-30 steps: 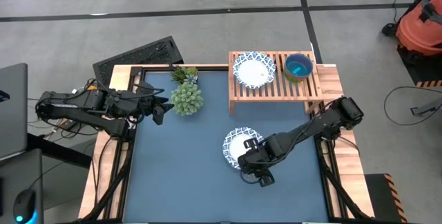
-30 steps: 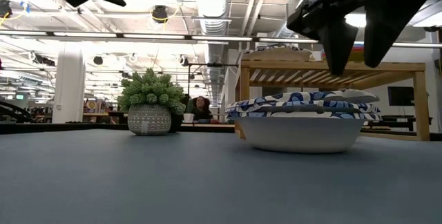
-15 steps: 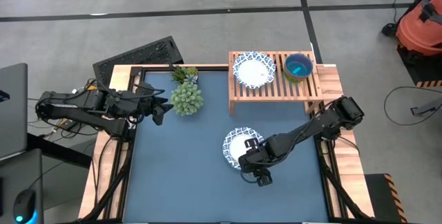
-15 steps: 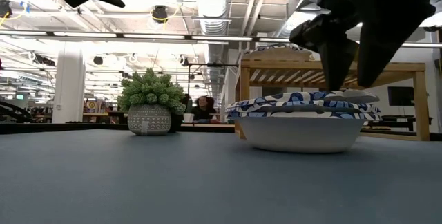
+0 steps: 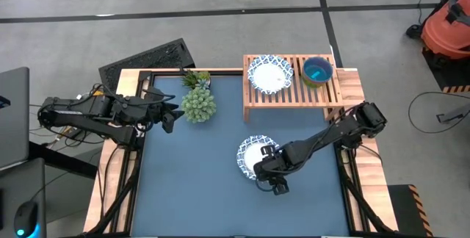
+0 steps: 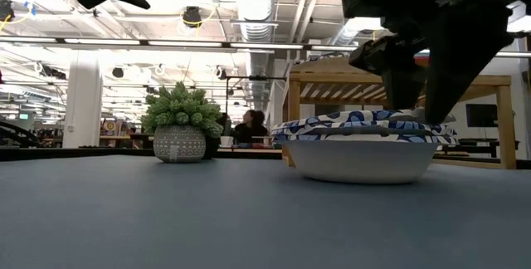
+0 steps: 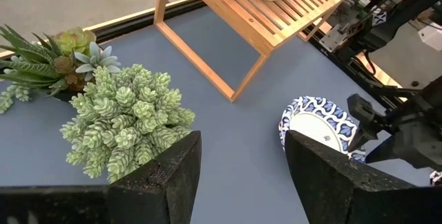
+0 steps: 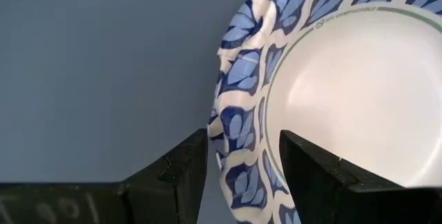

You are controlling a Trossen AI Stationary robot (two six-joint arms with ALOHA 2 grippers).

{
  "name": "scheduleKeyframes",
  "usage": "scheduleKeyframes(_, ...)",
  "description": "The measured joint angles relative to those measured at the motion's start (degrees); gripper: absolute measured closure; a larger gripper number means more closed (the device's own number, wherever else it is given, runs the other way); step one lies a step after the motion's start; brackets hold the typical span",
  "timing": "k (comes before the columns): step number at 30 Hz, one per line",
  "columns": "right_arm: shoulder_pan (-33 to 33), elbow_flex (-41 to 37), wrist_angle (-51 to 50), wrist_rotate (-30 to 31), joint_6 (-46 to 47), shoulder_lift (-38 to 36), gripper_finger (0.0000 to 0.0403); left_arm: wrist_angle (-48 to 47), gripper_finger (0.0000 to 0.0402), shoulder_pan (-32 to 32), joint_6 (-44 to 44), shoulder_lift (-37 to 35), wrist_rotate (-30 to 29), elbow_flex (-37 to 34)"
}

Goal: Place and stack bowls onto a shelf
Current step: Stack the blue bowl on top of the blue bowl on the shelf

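Note:
A white bowl with a blue patterned rim [image 5: 252, 155] [image 6: 363, 146] rests on its base on the blue tabletop. My right gripper [image 5: 264, 167] [image 8: 242, 141] is open and low over the bowl's near-right side. One finger stands inside the rim and one outside. The light-wood shelf [image 5: 294, 93] carries a second white patterned bowl [image 5: 270, 74]. Beside that bowl sits a teal bowl [image 5: 317, 70], which seems nested in a lime green one. No red bowl is in view. My left gripper [image 5: 172, 114] [image 7: 242, 144] is open and waits at the table's left edge. My right gripper comes at the white bowl from above, slanting down. Its fingers [image 6: 438, 95] straddle the patterned rim [image 8: 238, 124] on the near-right side. Whether either finger touches the rim, I cannot tell. The bowl sits flat on the table.
A spiky green plant in a patterned pot [image 5: 198, 104] [image 6: 179, 124] stands near my left gripper, with a smaller succulent [image 5: 196, 78] behind it. The shelf sits at the far right of the table. Bare blue tabletop [image 5: 191, 179] lies left of the bowl and nearer than it.
My right gripper has come down from above the white bowl until its fingers straddle the rim. The bowl has stayed where it was.

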Motion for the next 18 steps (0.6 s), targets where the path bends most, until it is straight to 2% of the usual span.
scheduleKeyframes(5,-0.1,-0.2,0.2,0.0,-0.4,-0.3,0.0202,0.0,0.0205,0.0,0.0,0.0,-0.4,0.0)
scheduleKeyframes(8,-0.3,-0.2,-0.2,0.0,-0.4,-0.3,0.0218,0.1,0.0205,0.0,-0.3,0.0,-1.0,0.0)
scheduleKeyframes(18,-0.3,-0.2,-0.3,0.0,-0.4,-0.3,0.0321,0.1,0.0205,0.0,-0.6,0.0,-1.5,0.0)
